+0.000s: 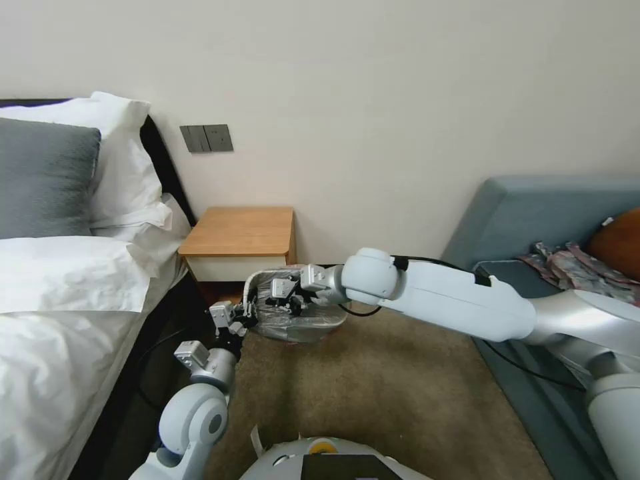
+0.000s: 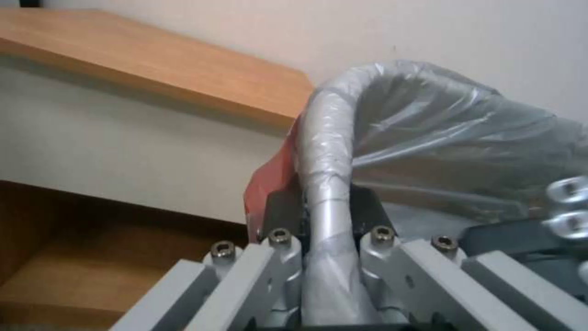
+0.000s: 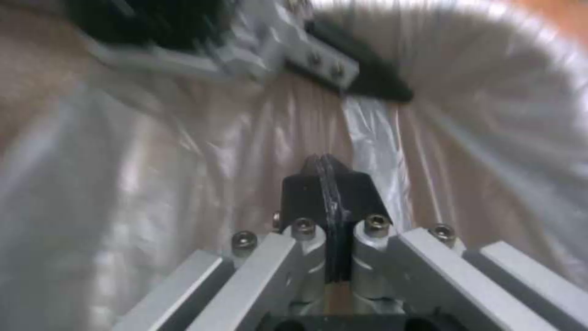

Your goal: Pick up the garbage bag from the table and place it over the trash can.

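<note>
The trash can (image 1: pixel 313 325) stands on the carpet just in front of and below the table (image 1: pixel 240 230), a small wooden nightstand. The translucent grey garbage bag (image 1: pixel 270 279) is stretched over the can's opening and hangs down inside it. My left gripper (image 1: pixel 248 311) is shut on the can's near-left rim with the bag (image 2: pixel 441 119) wrapped over it, and a pink edge shows beside its fingers (image 2: pixel 282 207). My right gripper (image 1: pixel 293 303) reaches down inside the lined can, and its fingertips (image 3: pixel 306 184) are pressed together among the plastic folds.
A bed with white linen (image 1: pixel 60 300) lies close on the left. A grey sofa (image 1: pixel 553 213) on the right carries a crumpled plastic heap (image 1: pixel 573 267). Brown carpet (image 1: pixel 373 387) spreads between them. The wall stands right behind the nightstand.
</note>
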Robot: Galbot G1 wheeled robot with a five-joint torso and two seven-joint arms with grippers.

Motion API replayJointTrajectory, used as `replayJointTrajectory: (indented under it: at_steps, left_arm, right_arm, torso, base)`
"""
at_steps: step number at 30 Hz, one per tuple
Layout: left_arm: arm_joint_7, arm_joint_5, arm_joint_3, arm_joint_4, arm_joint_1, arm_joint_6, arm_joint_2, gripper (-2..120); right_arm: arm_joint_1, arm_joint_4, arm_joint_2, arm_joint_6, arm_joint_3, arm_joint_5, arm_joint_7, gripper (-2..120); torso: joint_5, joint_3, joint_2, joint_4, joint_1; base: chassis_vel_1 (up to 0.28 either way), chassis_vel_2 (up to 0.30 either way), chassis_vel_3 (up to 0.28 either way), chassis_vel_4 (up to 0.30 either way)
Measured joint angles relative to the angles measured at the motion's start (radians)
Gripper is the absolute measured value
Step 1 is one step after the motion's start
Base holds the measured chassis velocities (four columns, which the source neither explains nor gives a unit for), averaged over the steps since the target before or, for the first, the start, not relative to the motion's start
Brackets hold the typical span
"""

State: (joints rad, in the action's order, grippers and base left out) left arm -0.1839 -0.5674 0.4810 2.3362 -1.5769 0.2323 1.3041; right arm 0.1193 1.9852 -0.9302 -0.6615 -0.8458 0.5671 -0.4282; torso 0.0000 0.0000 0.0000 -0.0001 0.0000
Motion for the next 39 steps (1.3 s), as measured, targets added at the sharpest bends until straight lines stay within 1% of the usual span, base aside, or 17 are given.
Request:
replayJointTrajectory:
  at_steps: [1, 4, 6, 8, 20, 24, 39]
  left_arm:
    - [0.0, 0.0, 0.0, 0.0, 0.0, 0.0, 0.0, 5]
    - [0.0, 0.001, 0.001, 0.01, -0.007, 0.0, 0.001, 5]
    - [0.0, 0.001, 0.001, 0.011, -0.008, 0.0, 0.002, 5]
    - [0.001, 0.001, 0.002, 0.016, -0.01, 0.0, 0.002, 5]
    - [0.008, 0.004, 0.0, 0.031, -0.014, 0.0, 0.015, 5]
    - [0.014, 0.011, -0.002, 0.032, -0.014, -0.001, 0.023, 5]
    - [0.02, 0.014, -0.002, 0.038, -0.017, -0.002, 0.037, 5]
  right_arm:
    - [0.0, 0.0, 0.0, 0.0, 0.0, 0.0, 0.0, 0]
    - [-0.006, -0.036, -0.014, 0.0, -0.02, -0.063, -0.009, 0]
    - [-0.007, -0.039, -0.015, 0.0, -0.023, -0.073, -0.011, 0]
    - [-0.015, -0.053, -0.017, -0.004, -0.035, -0.117, -0.017, 0]
    - [-0.031, -0.076, -0.029, -0.053, -0.067, -0.218, -0.012, 0]
    - [-0.032, -0.089, -0.038, -0.067, -0.081, -0.234, -0.005, 0]
    - [-0.031, -0.151, -0.079, -0.069, -0.099, -0.28, 0.008, 0]
  torso:
    - [0.0, 0.0, 0.0, 0.0, 0.0]
    - [0.0, 0.0, 0.0, 0.0, 0.0]
    - [0.0, 0.0, 0.0, 0.0, 0.0]
    - [0.0, 0.0, 0.0, 0.0001, 0.0]
    - [0.0, 0.0, 0.0, 0.0, 0.0]
    - [0.0, 0.0, 0.0, 0.0001, 0.0]
    - [0.0, 0.0, 0.0, 0.0001, 0.0]
  base:
    - [0.0, 0.0, 0.0, 0.0]
    - [0.0, 0.0, 0.0, 0.0]
    - [0.0, 0.0, 0.0, 0.0]
    - [0.0, 0.0, 0.0, 0.0]
    - [0.0, 0.0, 0.0, 0.0]
    - [0.0, 0.0, 0.0, 0.0]
    - [0.0, 0.0, 0.0, 0.0]
